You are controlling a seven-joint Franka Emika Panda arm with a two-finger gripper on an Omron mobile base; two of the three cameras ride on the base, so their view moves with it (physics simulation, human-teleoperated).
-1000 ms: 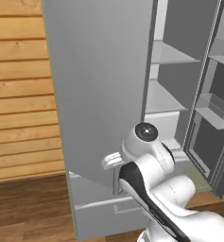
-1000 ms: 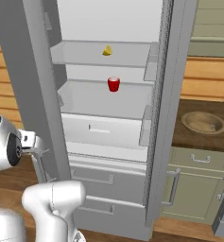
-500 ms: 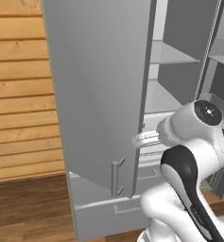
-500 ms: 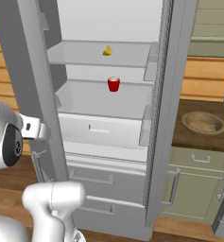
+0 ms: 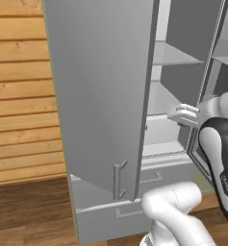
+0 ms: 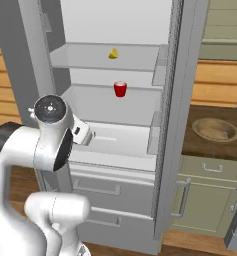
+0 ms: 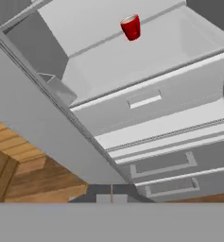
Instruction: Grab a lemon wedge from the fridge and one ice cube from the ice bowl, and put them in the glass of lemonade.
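The fridge (image 6: 165, 100) door now stands wide open; the gripper (image 5: 175, 115), jaws shut and empty, has swung toward the white drawer below the red cup

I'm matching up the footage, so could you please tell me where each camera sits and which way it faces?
Left base view: behind the arm's left, looking forward at the fridge door's outside and shelves beyond; gripper and arm at right.
Right base view: behind the arm's right, facing the open fridge, lemon wedge above the red cup, ice bowl at right; arm at left.
Hand view: on the hand, looking at the cup and drawers; shut fingertips at bottom.
Right base and hand views share the cup.
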